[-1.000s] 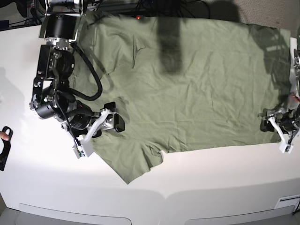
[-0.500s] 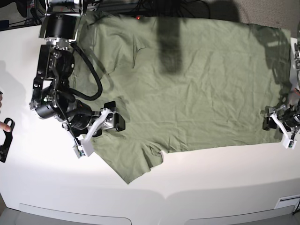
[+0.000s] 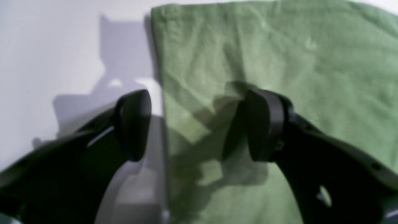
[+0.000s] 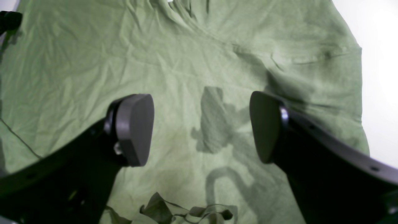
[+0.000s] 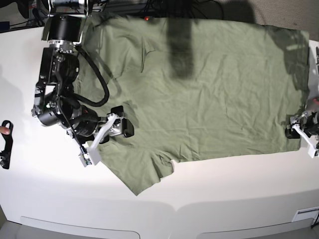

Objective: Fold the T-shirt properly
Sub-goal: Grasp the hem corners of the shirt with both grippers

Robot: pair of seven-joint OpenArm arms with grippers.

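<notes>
The sage-green T-shirt (image 5: 209,94) lies spread flat and wrinkled on the white table (image 5: 224,189), with one sleeve (image 5: 137,172) pointing to the front left. A small white patch (image 5: 172,162) shows at its near edge. My right gripper (image 5: 122,121) is open and empty well above the cloth by that sleeve; in the right wrist view (image 4: 202,127) only shirt (image 4: 199,56) lies between the fingers. My left gripper (image 5: 295,129) is open at the shirt's right edge. In the left wrist view (image 3: 196,124) it straddles the hem (image 3: 158,77), one finger (image 3: 133,124) over the table and the other finger (image 3: 264,124) over the cloth.
A black tool (image 5: 5,149) with a human fingertip on it sits at the far left table edge. Cables and the arm mounts (image 5: 65,25) are at the back. The table's front edge (image 5: 174,206) runs below the shirt.
My left gripper has moved a little to the right at the shirt's right edge. The right arm has shifted only slightly. The shirt has not moved.
</notes>
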